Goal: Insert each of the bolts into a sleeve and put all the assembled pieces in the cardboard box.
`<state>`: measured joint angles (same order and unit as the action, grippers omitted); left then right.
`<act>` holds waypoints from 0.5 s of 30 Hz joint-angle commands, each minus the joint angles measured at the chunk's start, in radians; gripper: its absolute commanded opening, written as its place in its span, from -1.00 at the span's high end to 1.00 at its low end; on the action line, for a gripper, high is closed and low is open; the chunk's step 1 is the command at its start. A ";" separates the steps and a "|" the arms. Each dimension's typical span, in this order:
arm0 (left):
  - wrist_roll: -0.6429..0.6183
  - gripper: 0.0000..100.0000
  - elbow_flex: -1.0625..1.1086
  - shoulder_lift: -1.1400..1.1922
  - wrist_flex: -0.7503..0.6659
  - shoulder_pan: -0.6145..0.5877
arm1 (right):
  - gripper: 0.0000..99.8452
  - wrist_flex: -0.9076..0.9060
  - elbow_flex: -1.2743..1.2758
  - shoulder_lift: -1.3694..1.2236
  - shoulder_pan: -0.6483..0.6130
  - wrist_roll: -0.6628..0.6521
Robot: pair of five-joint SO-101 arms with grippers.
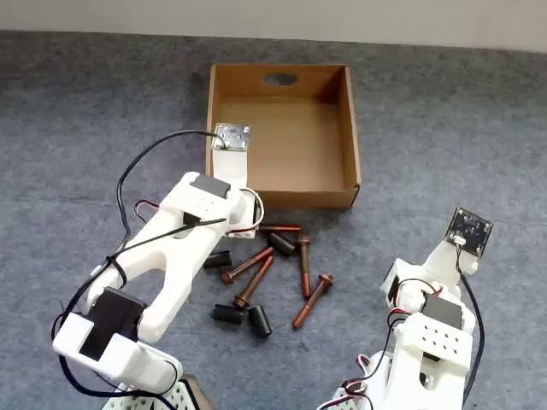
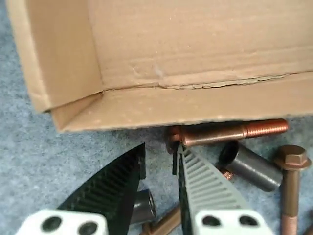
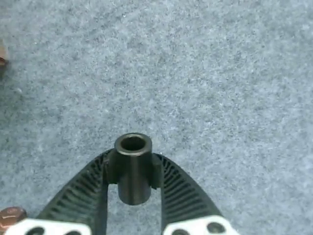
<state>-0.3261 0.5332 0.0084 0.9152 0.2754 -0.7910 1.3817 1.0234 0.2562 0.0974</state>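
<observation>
Lying just in front of the cardboard box [image 1: 308, 199], one bolt [image 2: 230, 133] ran parallel to its front wall. The bolt's head was partly hidden behind the left claw [image 2: 160, 154], whose jaws stood slightly apart, empty, right at that head. One sleeve [image 2: 144, 208] was half covered by the claw's black finger [image 2: 117, 191].

Five bolts lay on the bench [image 1: 479, 120] in front of the box. Besides the parallel one, an upright bolt [image 1: 304, 265] pointed straight at the wall and three lay slanted. Four sleeves lay on their sides among them.

Well off from the box's front right corner, the right claw [image 3: 132, 165] was closed tight around a fifth sleeve [image 3: 133, 178], its bore facing the wrist camera. A bolt head [image 3: 10, 215] beside it was cut off.
</observation>
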 commanded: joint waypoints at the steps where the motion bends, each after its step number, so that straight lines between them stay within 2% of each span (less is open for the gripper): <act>1: -0.003 0.75 -0.039 -0.005 -0.011 0.005 | 0.99 0.015 -0.005 0.016 -0.010 -0.002; 6: -0.003 0.75 -0.039 -0.005 -0.017 0.058 | 0.99 0.015 -0.005 0.013 -0.010 -0.002; 15: 0.000 0.75 -0.038 -0.002 -0.075 0.047 | 0.99 0.015 -0.005 0.012 -0.010 -0.002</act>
<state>-0.3261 0.5332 0.0176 0.8539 0.3092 -0.7910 1.3817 1.0234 0.2562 0.0974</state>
